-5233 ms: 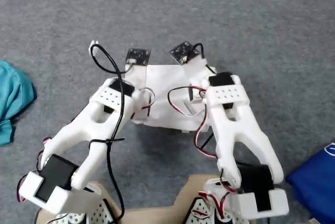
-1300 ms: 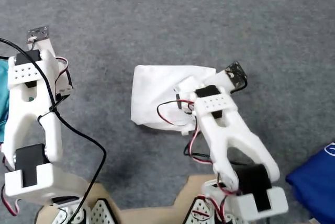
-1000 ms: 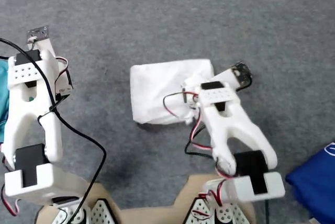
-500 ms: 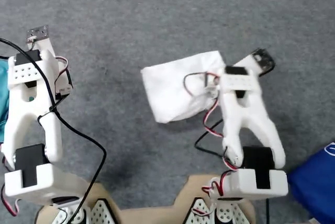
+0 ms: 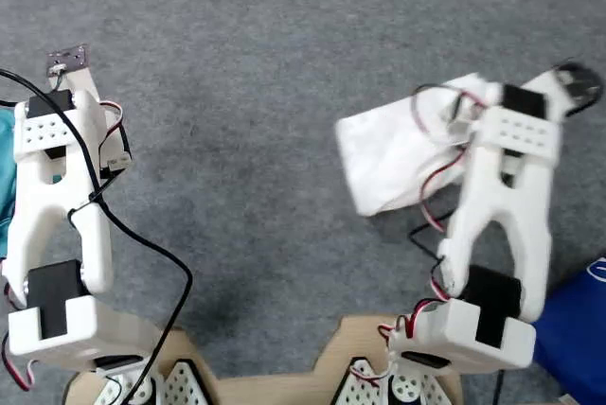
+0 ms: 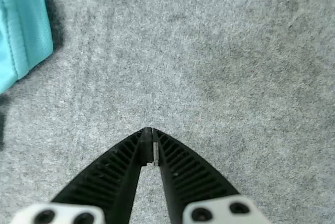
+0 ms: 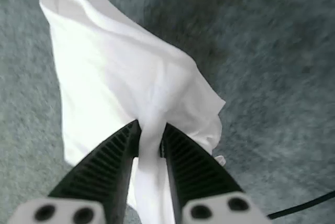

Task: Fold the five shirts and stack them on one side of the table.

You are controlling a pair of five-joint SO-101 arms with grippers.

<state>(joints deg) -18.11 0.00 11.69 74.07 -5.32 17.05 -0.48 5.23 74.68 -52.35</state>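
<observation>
Pinching a bunched edge of the white folded fabric shirt (image 7: 120,77), the right claw (image 7: 149,130) had its black ribbed fingers clamped on the cloth. The rest of the shirt spread out ahead of it over the grey felt surface (image 7: 272,51). Behind that claw, by the arm's base, lay a dark blue fabric shirt (image 5: 579,325). The left claw (image 6: 148,135) was pressed together on nothing above the surface. A teal fabric shirt (image 6: 21,30) lay ahead of it toward its outer side, not touching it.
</observation>
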